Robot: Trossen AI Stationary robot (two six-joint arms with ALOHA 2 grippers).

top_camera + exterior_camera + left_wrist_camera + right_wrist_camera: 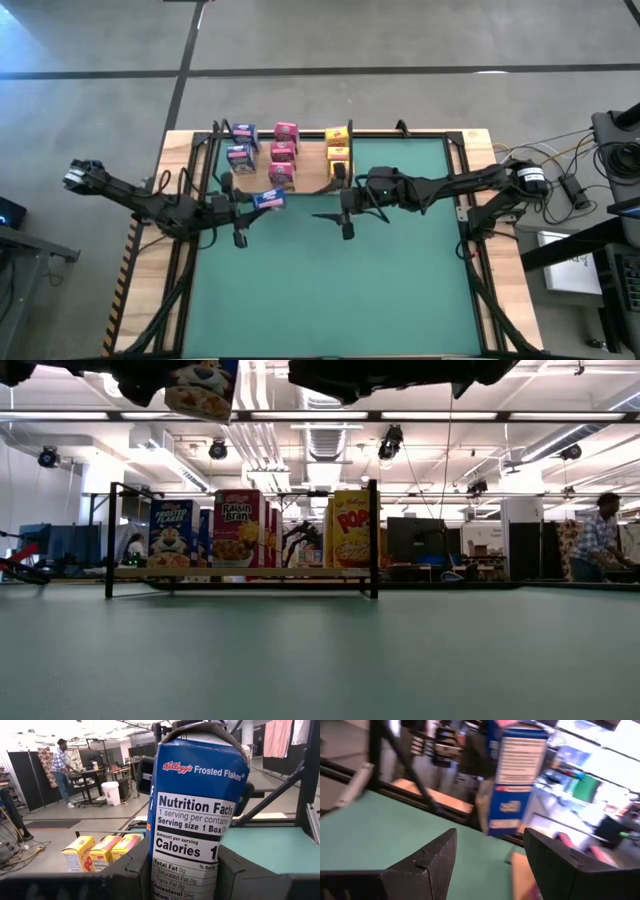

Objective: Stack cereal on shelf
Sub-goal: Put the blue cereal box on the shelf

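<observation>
Left tool [182, 875] grips blue Frosted Flakes box [197, 815].

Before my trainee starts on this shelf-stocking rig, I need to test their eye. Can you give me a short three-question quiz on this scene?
1. True or false: the left gripper holds a blue box.
2. What stands between the right gripper's fingers? A) a pink box B) a yellow box C) nothing
3. By colour, how many boxes show on the shelf from above?

Key
1. True: its fingers are shut on the blue box, lifted above the table.
2. C: the right gripper is open and empty over the green mat.
3. Two blue, three pink; the yellow ones form one row whose count is unclear.
</observation>
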